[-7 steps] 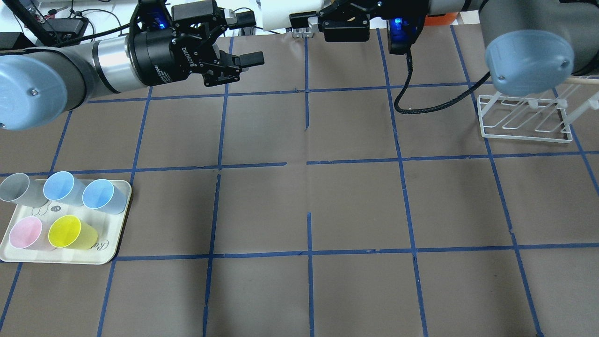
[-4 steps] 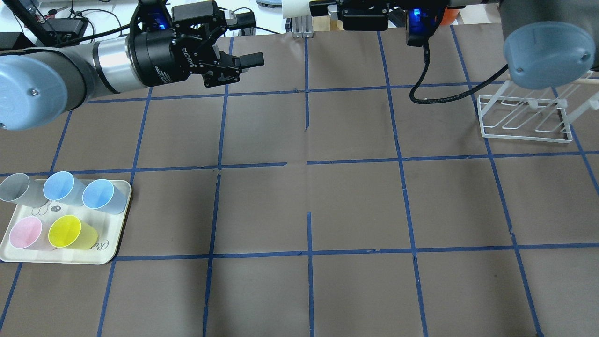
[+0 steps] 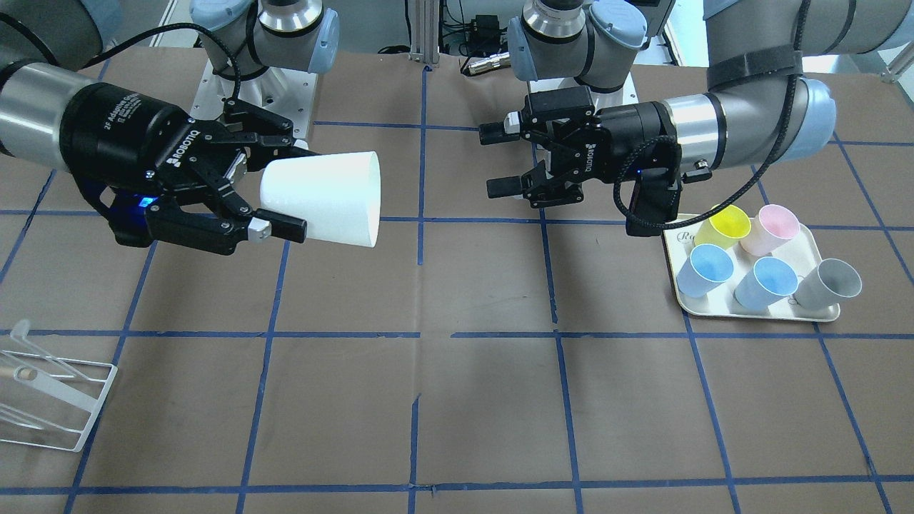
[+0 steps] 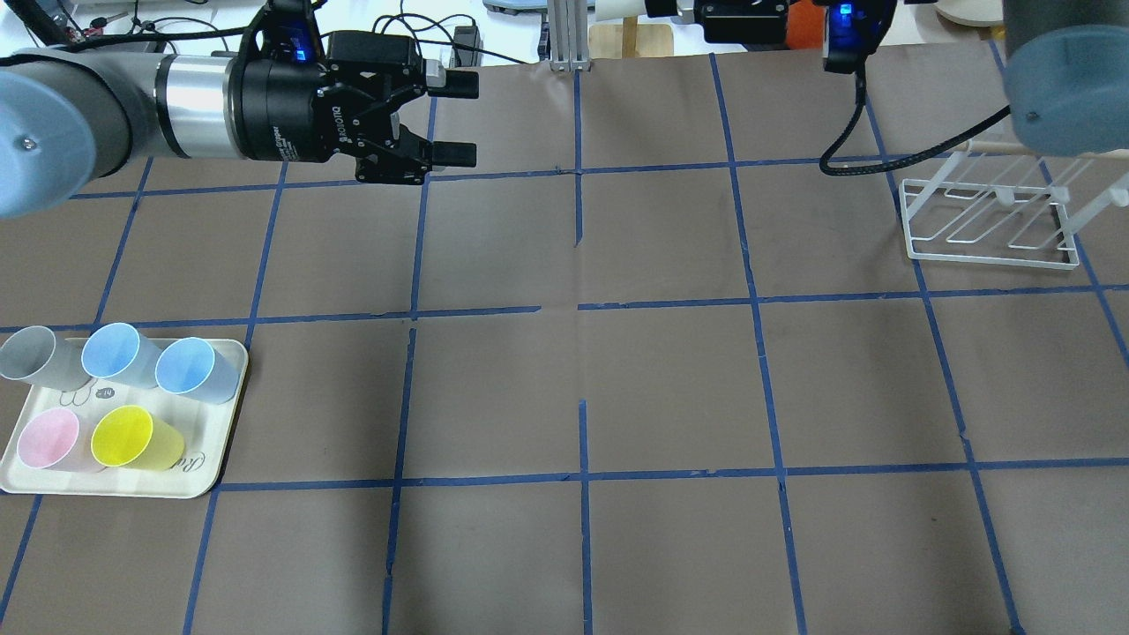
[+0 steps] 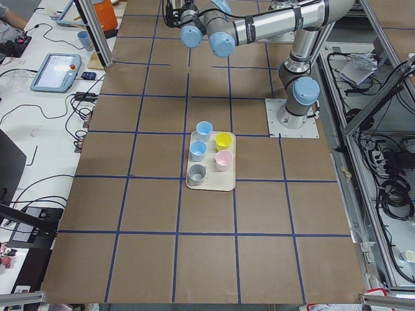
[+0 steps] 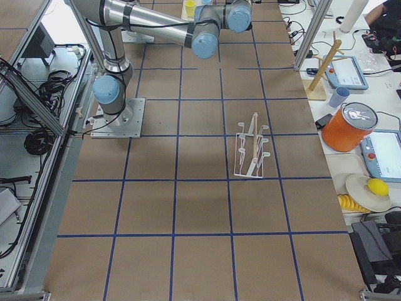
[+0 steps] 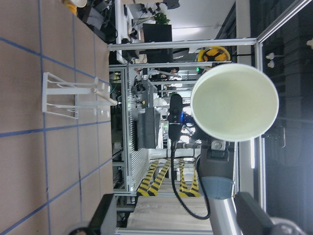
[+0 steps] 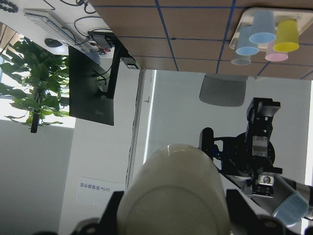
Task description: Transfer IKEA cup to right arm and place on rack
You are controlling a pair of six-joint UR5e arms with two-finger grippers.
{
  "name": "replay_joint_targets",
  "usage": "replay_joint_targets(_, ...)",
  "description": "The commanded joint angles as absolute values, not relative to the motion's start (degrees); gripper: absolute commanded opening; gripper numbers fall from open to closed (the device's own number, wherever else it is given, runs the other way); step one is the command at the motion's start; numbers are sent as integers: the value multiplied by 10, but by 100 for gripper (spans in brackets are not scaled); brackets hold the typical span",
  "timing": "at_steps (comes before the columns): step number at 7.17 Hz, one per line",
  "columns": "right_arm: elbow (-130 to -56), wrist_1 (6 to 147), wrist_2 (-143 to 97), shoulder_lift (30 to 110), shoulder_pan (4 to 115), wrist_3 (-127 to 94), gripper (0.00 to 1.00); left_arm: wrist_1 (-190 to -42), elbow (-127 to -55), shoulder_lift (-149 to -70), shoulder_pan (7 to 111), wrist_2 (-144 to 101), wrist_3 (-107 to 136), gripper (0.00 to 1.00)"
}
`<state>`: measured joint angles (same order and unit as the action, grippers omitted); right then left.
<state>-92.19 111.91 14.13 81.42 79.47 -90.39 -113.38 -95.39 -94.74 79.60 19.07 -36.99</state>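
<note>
The cream-white IKEA cup (image 3: 321, 200) lies on its side in the air, held at its narrow end by my right gripper (image 3: 289, 189), which is shut on it. Its mouth faces my left gripper (image 3: 493, 160), which is open and empty, about a grid square away. In the overhead view the left gripper (image 4: 466, 119) hangs over the far left of the table, and the cup (image 4: 617, 7) barely shows at the top edge. The left wrist view looks into the cup's mouth (image 7: 234, 100). The white wire rack (image 4: 988, 225) stands empty at the far right.
A cream tray (image 4: 115, 489) at the near left holds a grey cup (image 4: 31, 357), two blue cups (image 4: 115, 353), a pink cup (image 4: 48, 439) and a yellow cup (image 4: 128, 437). Brown paper with a blue tape grid covers the table.
My right arm has carried the cup to the right and away, almost out of the overhead view's top edge. My left gripper has drawn back a little and turned, still open.
</note>
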Motion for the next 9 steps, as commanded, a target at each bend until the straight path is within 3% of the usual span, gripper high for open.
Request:
replay_joint_targets(1,-915,1227,201,821,789,-882,13,-1114,-899,-951,795,415,-340,87)
replay_joint_targets(2,-915,1258,202,824,789,-873,13,-1082,-875,-946,795,554,-291,89)
replay_joint_targets(3,-916,1269,202,824,791,-855,13,-1041,-863,-950,802,662,-267,100)
replay_joint_targets(7,-921,1256,271,824,796,-595,15,-918,-857,-933,872,936,-177,100)
replay_joint_targets(9,-915,1200,368,824,823,-386,17,-920,-823,-926,895,893,-59,100)
